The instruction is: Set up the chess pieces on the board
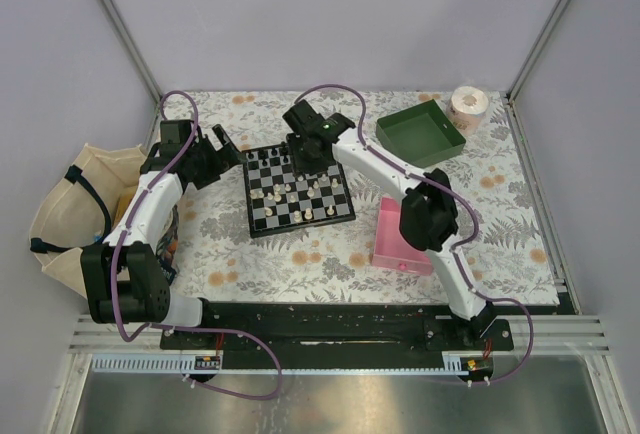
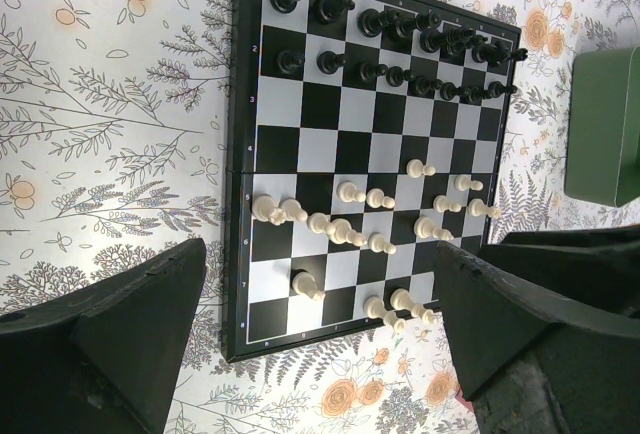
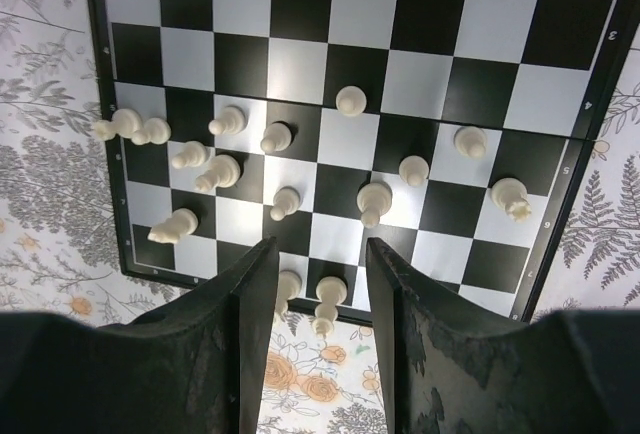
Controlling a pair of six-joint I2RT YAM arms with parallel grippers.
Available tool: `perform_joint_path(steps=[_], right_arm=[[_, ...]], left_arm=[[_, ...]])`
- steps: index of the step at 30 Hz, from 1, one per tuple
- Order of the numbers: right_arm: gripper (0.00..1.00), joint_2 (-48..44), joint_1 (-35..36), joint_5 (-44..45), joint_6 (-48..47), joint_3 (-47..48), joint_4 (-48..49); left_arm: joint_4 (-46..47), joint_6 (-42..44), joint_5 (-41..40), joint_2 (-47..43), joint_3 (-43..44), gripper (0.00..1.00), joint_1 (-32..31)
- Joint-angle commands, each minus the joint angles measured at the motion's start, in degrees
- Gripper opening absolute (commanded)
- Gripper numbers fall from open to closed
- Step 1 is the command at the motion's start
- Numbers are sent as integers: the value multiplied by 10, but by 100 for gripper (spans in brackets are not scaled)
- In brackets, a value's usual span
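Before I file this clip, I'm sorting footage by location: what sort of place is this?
Likely a robotics lab test cell: plain grey walls in aluminium frame rails, a white-and-black left arm and right arm bolted to a black base rail, and a flower-patterned table cover holding a black-and-white chessboard.

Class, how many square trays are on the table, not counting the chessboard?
2. The green tray sits at the far right of the table, beyond the board. The pink tray lies just right of the board, nearer the arms. No other tray shows.
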Motion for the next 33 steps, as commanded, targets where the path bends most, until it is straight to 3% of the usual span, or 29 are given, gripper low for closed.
perform_joint_path(steps=[1, 33], right_arm=[[49, 49, -1, 3, -14, 71, -62], [46, 82, -2, -8, 0, 59, -65]], left_arm=[[21, 1, 5, -8, 3, 99, 5], [25, -2, 15, -1, 1, 99, 7]])
